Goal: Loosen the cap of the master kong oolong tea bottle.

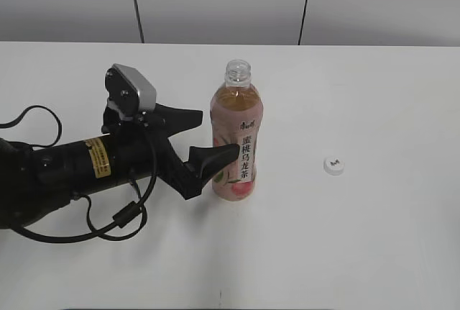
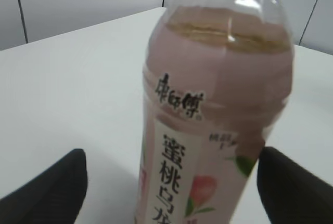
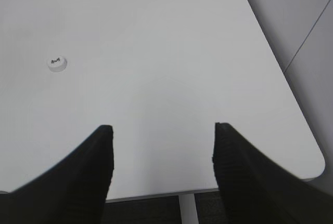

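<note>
Bottle uncapped: the slim clear plastic master kong oolong tea bottle (image 1: 236,134), amber tea inside and a pink peach-pattern label with black Chinese characters, stands upright near the middle of the white surface (image 1: 374,238), its threaded neck bare. The small round white plastic cap (image 1: 333,166), a dark mark on top, lies flat on the surface well to the right of the bottle, apart from everything.

The black left gripper (image 1: 212,137) reaches in from the left, its jaws spread to either side of the bottle's lower body; one tip appears to touch or nearly touch the label, though the left wrist view shows a clear gap on the other side, so no pinch is in place. The right gripper (image 3: 161,161) shows only in its own wrist view, jaws spread wide and empty above bare surface near the table's edge, the cap ahead and to its left.

By the look of it the loosening itself is finished, and the step in hand is letting go. Doing it well means drawing the left jaws straight back and level, without brushing the label, so the open bottle does not tip and spill.
</note>
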`<act>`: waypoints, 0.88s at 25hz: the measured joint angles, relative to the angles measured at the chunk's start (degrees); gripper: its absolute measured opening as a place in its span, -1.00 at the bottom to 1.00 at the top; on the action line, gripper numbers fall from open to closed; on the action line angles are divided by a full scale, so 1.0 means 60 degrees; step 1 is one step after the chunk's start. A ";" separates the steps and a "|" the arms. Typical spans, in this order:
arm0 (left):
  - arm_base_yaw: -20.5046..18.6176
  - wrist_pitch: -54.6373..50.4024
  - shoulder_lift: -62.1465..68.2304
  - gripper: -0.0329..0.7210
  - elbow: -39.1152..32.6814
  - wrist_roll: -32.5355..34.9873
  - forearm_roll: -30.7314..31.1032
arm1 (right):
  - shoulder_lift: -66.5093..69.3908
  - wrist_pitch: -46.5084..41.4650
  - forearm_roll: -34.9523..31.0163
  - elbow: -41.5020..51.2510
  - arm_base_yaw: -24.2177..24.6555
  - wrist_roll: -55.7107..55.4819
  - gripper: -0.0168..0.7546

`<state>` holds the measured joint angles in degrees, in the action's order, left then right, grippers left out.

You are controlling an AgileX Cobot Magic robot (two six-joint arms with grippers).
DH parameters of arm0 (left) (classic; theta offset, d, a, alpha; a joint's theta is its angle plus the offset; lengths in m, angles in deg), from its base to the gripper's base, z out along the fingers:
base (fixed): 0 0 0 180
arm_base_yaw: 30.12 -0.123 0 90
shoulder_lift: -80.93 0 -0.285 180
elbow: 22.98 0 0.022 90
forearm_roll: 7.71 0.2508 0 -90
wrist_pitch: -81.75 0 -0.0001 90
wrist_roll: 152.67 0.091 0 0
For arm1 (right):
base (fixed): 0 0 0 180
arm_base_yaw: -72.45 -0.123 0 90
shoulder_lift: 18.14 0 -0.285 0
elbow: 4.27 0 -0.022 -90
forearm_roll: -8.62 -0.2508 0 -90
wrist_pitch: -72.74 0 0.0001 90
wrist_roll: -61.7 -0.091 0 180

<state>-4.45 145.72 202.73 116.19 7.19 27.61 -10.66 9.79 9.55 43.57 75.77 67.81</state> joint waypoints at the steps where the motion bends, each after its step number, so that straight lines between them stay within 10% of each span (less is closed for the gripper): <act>1: 0.0000 -0.0065 -0.0020 0.65 0.0000 0.0000 0.0000 | 0.0000 0.0000 0.0000 0.0000 0.0000 0.0000 0.24; 22: 0.0000 -0.3109 -0.1794 0.65 -0.0002 -0.0857 0.0507 | 0.0000 0.0007 0.0000 0.0000 0.0000 0.0000 0.24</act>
<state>-4.45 127.07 191.97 116.18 2.05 30.65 -10.66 9.83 9.55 43.57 75.77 67.81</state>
